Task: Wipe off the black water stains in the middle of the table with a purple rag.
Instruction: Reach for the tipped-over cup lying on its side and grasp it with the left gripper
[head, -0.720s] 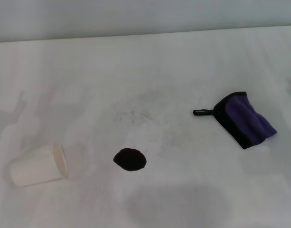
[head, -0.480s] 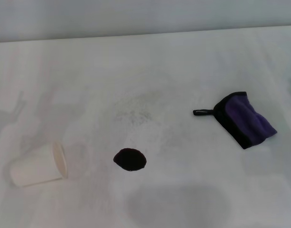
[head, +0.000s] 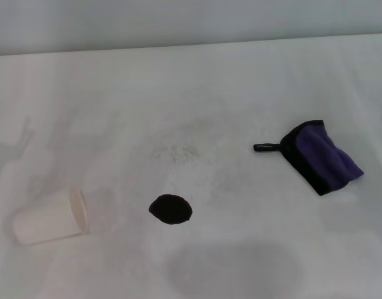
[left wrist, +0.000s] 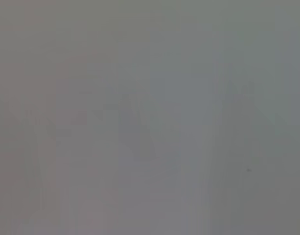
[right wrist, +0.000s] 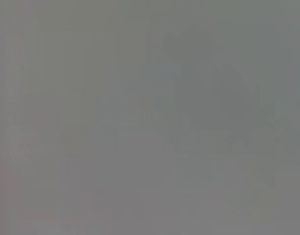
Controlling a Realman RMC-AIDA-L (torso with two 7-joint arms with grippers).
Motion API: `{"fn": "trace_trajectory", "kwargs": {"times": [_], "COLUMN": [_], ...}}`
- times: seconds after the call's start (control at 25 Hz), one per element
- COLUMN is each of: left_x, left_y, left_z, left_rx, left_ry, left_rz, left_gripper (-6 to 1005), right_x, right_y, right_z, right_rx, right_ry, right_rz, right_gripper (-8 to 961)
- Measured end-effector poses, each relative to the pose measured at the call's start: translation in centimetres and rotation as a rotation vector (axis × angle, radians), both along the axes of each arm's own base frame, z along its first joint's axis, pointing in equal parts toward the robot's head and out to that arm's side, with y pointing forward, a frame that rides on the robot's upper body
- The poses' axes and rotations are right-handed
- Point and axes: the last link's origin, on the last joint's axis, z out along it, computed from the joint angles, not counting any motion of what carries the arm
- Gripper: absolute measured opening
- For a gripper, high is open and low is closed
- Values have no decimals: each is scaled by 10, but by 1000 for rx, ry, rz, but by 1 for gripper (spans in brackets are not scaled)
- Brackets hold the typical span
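In the head view a small oval glossy black water stain (head: 171, 209) lies on the white table (head: 197, 81), near the front centre. The purple rag (head: 320, 156) lies folded at the right, with black edging and a short black loop pointing left toward the middle. It is well apart from the stain. Neither gripper shows in the head view. Both wrist views show only a plain grey surface with faint shadows and no fingers.
A white paper cup (head: 48, 217) lies on its side at the front left, mouth toward the stain. Faint grey speckled smudges (head: 175, 151) mark the table behind the stain. The table's far edge runs along the top.
Nothing on the table has moved. Only the faint shadow at the left has shifted slightly.
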Motion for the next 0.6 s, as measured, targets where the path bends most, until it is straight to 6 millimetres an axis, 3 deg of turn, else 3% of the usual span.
{"fn": "trace_trajectory", "kwargs": {"times": [0.6], "left_x": [1], "left_y": [-5], "left_z": [0], "left_rx": [7], "left_ry": [-1], "left_rz": [-16], "left_gripper": [877], "right_x": [-2], "right_y": [-4], "right_z": [1], "right_rx": [6], "right_ry": [-3], "right_rz": [19], "right_gripper": [876]}}
